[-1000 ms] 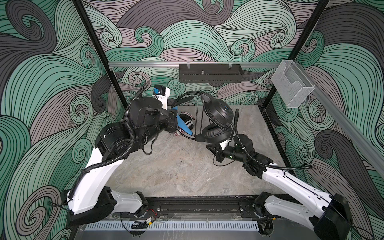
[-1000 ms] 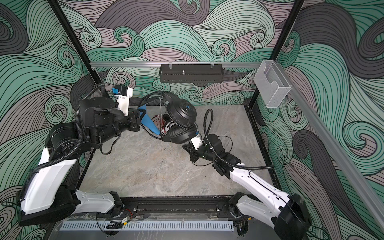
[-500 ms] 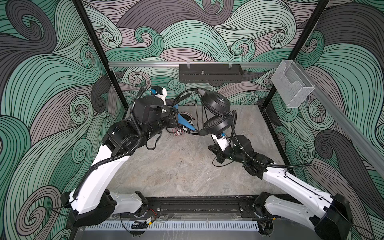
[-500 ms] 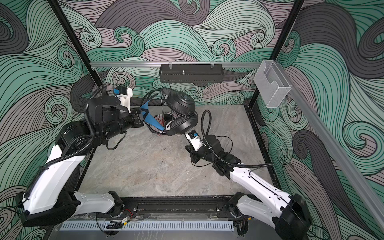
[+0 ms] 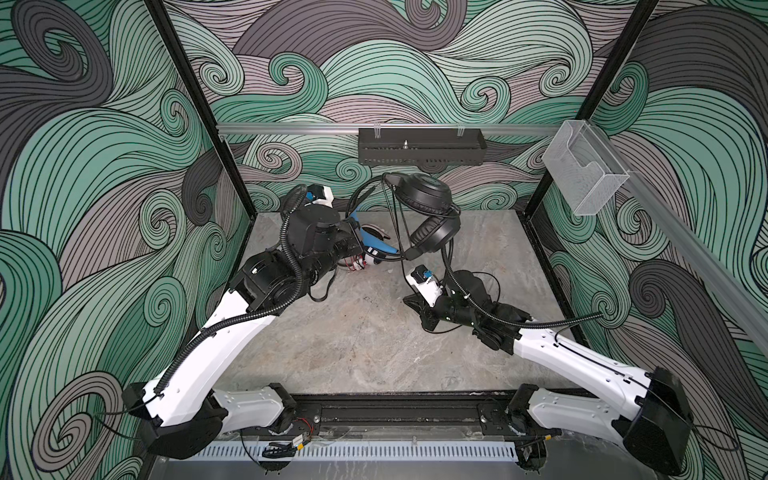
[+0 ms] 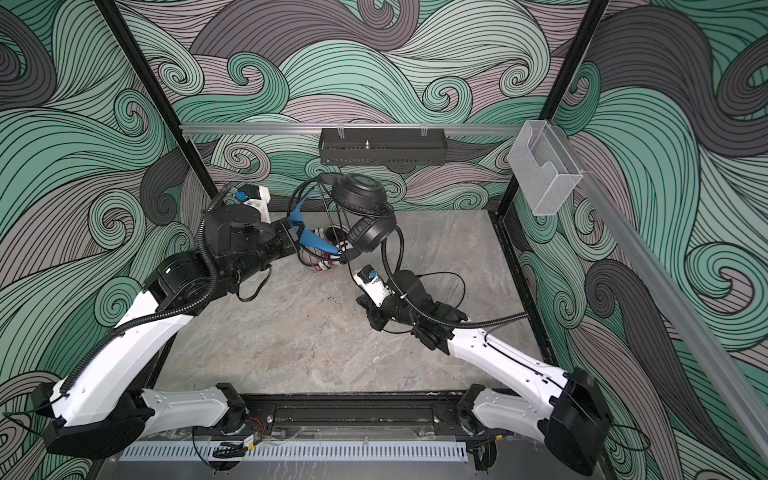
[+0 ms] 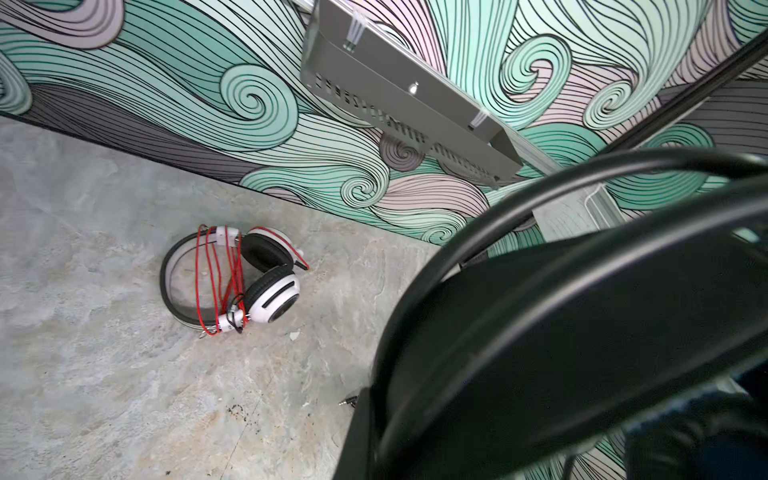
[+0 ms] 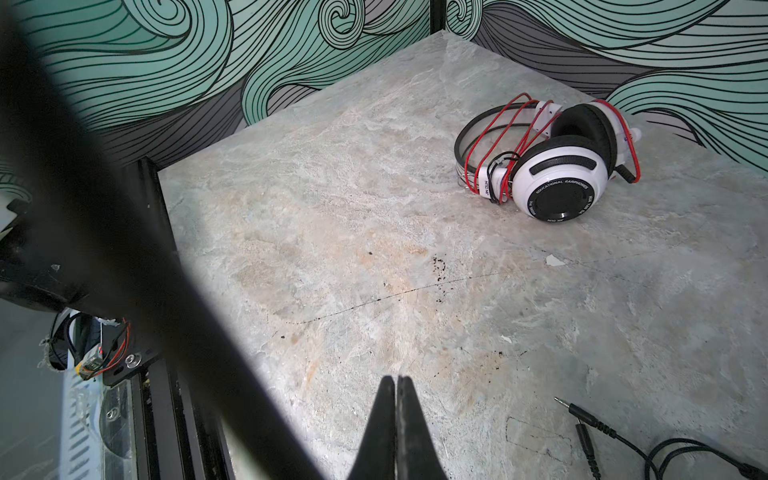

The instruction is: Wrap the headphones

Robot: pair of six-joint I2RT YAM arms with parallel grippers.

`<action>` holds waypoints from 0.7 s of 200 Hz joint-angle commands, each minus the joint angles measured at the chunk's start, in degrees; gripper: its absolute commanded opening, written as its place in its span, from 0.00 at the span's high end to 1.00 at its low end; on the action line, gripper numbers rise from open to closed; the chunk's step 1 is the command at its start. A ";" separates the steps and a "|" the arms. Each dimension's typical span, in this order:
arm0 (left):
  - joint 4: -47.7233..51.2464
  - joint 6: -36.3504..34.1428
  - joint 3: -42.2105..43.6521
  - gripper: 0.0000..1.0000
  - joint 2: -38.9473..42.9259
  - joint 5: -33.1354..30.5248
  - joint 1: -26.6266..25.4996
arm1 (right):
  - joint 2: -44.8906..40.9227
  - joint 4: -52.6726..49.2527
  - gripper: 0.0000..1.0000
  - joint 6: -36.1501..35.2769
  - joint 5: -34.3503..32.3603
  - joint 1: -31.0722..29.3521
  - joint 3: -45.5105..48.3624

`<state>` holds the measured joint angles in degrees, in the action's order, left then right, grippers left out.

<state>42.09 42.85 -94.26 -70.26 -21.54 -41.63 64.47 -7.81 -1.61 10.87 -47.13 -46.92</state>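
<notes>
In a top view the left gripper (image 5: 359,243) clamps the black headphones (image 5: 424,195) aloft; left wrist: white headphones (image 7: 272,297) lie wrapped on the table (image 7: 104,374); right wrist: the right gripper (image 8: 397,388) is shut on the trailing black cord (image 8: 665,446).

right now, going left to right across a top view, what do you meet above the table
left gripper → black headphones → grey mesh basket
</notes>
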 commanded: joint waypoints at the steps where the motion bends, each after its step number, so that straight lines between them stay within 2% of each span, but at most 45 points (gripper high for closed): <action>1: -10.62 0.87 -1.03 1.00 1.16 -8.07 2.42 | -1.92 -5.97 1.00 -1.92 -2.50 -2.12 -1.16; 24: -11.95 -0.05 -0.64 1.00 -0.83 -8.16 4.25 | -3.32 -8.44 1.00 -3.96 -4.95 -5.15 -1.44; 53: -10.72 0.22 -3.12 1.00 -5.00 -8.70 4.36 | -5.01 -12.47 1.00 -8.28 -11.90 -7.64 -3.99; 95: -8.55 -2.15 -2.10 1.00 -7.92 -12.42 4.19 | -5.58 -21.28 1.00 -14.95 -21.43 -10.60 -12.47; 117: -7.06 -6.97 -0.94 1.00 -8.32 -15.78 2.64 | -2.75 -27.02 1.00 -20.43 -28.29 -12.64 -19.27; 140: -5.80 -16.35 -0.40 1.00 -8.40 -22.51 -0.98 | 1.03 -32.12 1.00 -29.46 -35.78 -15.30 -26.23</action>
<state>39.81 34.76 -93.71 -79.72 -33.15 -40.07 62.89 -31.53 -20.12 -14.79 -59.83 -67.55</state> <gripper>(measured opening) 0.060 0.049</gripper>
